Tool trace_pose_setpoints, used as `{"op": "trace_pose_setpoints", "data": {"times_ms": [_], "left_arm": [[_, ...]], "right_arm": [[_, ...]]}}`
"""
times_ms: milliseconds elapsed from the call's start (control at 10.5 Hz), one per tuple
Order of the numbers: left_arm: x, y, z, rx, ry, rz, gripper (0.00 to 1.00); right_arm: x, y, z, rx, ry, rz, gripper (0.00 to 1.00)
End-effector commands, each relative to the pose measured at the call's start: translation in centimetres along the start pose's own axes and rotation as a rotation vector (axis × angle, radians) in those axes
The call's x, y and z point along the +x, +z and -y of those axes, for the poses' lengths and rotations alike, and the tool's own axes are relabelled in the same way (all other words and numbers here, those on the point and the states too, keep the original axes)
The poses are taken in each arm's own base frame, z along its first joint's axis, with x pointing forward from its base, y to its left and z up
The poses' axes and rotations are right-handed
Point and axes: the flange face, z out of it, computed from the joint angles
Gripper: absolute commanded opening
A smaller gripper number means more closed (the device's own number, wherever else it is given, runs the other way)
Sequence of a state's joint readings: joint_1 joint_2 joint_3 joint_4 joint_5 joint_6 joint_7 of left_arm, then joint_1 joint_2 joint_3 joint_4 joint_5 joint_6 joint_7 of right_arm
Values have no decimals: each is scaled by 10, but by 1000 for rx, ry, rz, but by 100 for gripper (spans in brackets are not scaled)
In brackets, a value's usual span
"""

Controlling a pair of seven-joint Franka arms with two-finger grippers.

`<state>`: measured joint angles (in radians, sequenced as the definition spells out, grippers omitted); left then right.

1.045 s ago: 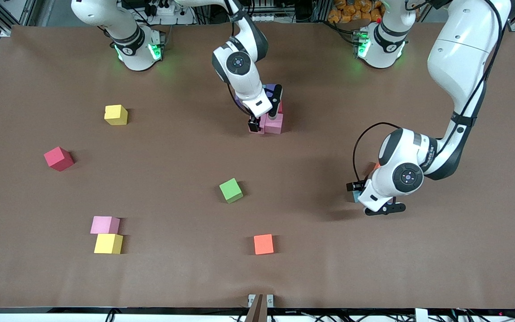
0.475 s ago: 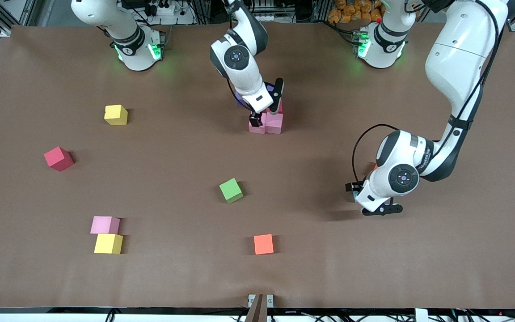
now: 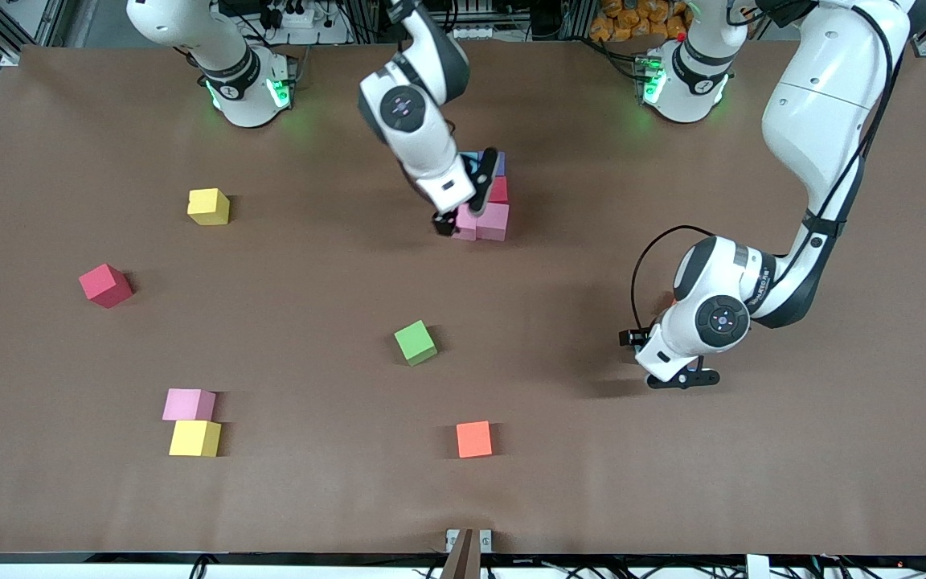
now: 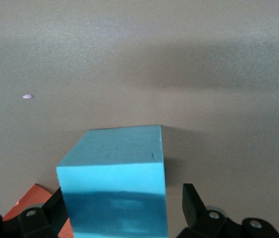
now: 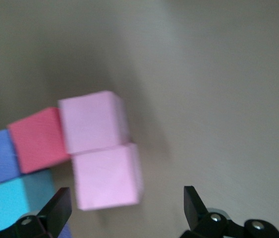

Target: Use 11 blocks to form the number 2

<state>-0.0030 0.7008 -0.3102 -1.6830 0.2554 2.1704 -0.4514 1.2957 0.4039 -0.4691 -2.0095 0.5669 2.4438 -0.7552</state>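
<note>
While the left arm reaches down low toward its own end of the table, the left gripper straddles a light blue cube that rests on the surface. One finger stands off the cube's side with a visible gap, so the jaws are spread and not clamped. A sliver of an orange-red cube shows just beside the light blue one.

The right gripper hangs over the started number 2, which lies midway along the table and closer to the robots' edge than to the front camera's edge. Its fingers are wide apart and hold nothing.

The group has six touching cubes:
- Two pink cubes sit side by side, nearest the front camera.
- A red cube touches one pink cube on the side toward the robots.
- A purple cube follows, with a second light blue cube beside it, then another purple cube.

Loose cubes lie apart from the group:
- A green cube sits near the middle of the table.
- An orange cube sits closer to the front edge.
- A red cube sits toward the right arm's end.
- A pink cube touches a yellow cube near the front corner at that end.
- Another yellow cube stands alone, closer to the robots' edge.
</note>
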Motion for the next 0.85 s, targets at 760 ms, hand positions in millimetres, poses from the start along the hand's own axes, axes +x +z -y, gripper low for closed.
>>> {"op": "trace_pose_setpoints", "data": {"times_ms": [760], "left_arm": [[-35,-77,-104,-36,254,-132,41]], "right_arm": [[-166,-134,-285,-115,419,18,100]]}}
